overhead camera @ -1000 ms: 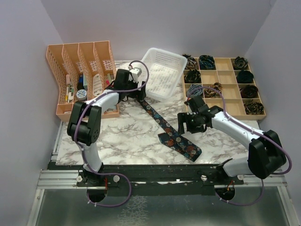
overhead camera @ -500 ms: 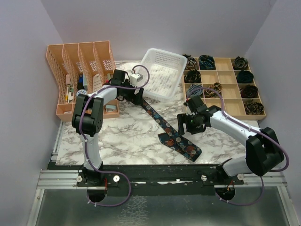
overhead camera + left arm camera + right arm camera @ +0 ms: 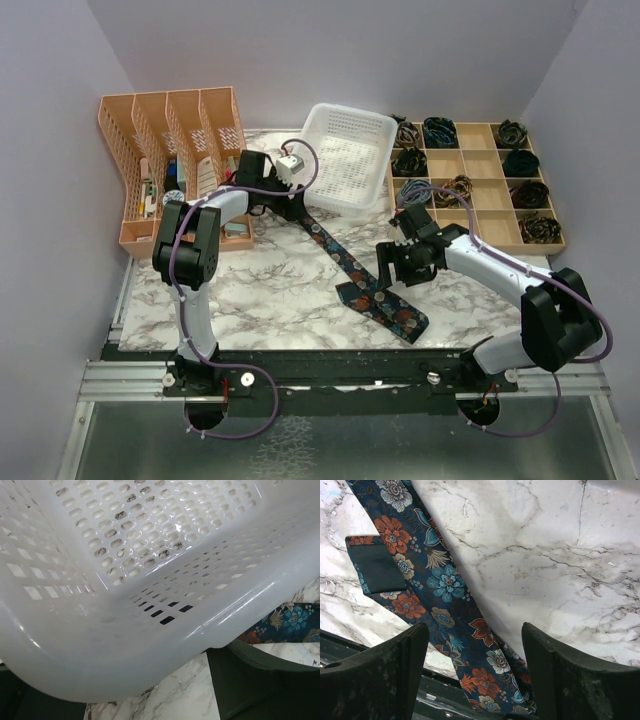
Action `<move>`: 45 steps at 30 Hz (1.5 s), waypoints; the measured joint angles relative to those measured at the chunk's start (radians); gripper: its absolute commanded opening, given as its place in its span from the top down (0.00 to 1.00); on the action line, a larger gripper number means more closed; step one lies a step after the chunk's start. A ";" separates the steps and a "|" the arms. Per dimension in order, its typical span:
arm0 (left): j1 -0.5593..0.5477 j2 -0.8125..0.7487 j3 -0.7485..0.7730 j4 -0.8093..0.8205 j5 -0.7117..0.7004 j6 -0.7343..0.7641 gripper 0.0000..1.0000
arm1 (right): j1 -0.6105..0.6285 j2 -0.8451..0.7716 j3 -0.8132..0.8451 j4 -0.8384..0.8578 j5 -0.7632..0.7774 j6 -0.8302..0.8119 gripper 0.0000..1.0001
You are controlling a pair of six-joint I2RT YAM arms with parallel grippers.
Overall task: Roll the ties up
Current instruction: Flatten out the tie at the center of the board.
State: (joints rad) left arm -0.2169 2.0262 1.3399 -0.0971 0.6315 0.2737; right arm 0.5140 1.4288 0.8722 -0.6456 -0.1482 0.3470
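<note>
On a white-and-grey marbled counter [image 3: 260, 290], one long necktie of dark navy fabric printed with orange, blue and cream flowers [image 3: 355, 272] is laid out flat and unrolled. It is stretched on a diagonal, with its narrow part reaching up to the near corner of a white perforated plastic basket [image 3: 350, 165] and its wide end lying toward the near right edge. Beside the wide stretch, a short piece is folded over so that plain dark backing is shown.

The right end effector [image 3: 400, 266] is held low over the middle of the necktie with its two dark fingers [image 3: 385, 675] spread wide. The patterned fabric is seen between them, and nothing is pinched.

The left end effector [image 3: 292, 203] is placed at the basket's corner, just by the narrow part of the necktie. In its wrist view its fingers [image 3: 260, 685] are seen well apart below the basket's rim. Whether the basket is touched cannot be told.

At the back right, a pale wooden tray divided into compartments [image 3: 480, 165] is set, with rolled-up ties [image 3: 438, 130] lying in several compartments. At the back left, a peach plastic file organiser [image 3: 170, 140] is stood.
</note>
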 measured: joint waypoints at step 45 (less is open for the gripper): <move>-0.065 -1.447 -0.755 0.006 -0.128 -0.532 1.00 | 0.000 -0.019 0.052 0.064 -0.026 0.047 0.23</move>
State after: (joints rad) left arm -0.2817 0.5789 0.5846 -0.0914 0.5037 -0.2581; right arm 0.5140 1.4094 0.9245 -0.5816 -0.1741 0.3943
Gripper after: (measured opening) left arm 0.022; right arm 0.788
